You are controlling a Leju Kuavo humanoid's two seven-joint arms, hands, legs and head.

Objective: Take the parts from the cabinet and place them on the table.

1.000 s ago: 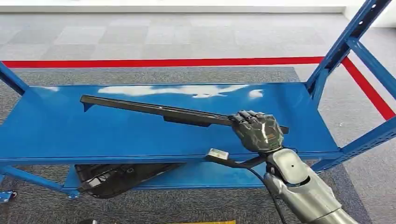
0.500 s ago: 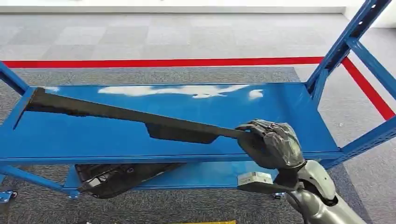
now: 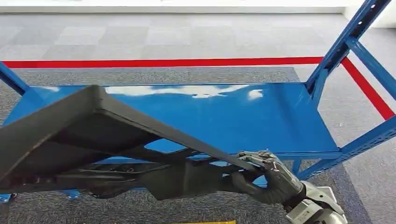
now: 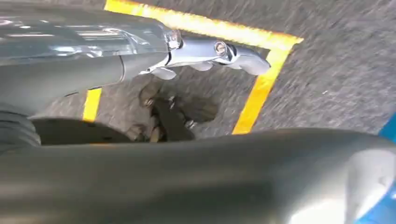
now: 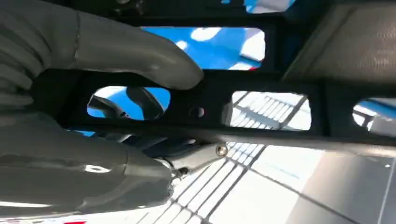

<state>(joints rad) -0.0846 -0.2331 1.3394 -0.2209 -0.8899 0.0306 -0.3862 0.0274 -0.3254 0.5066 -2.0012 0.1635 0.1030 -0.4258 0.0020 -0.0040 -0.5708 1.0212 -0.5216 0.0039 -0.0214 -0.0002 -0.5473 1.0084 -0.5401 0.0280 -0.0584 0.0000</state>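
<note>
Spanning frame: long blk part [image 3: 93, 135]

Right hand [image 3: 271, 179]: dark, glossy, segmented fingers; silver metal wrist. Wrist views: grey ribbed cover [image 5: 21, 70], thick grey thumb [image 5: 135, 56], small screws.

No legible text, labels, brand marks or numbers anywhere: head view and both wrist views checked.
</note>
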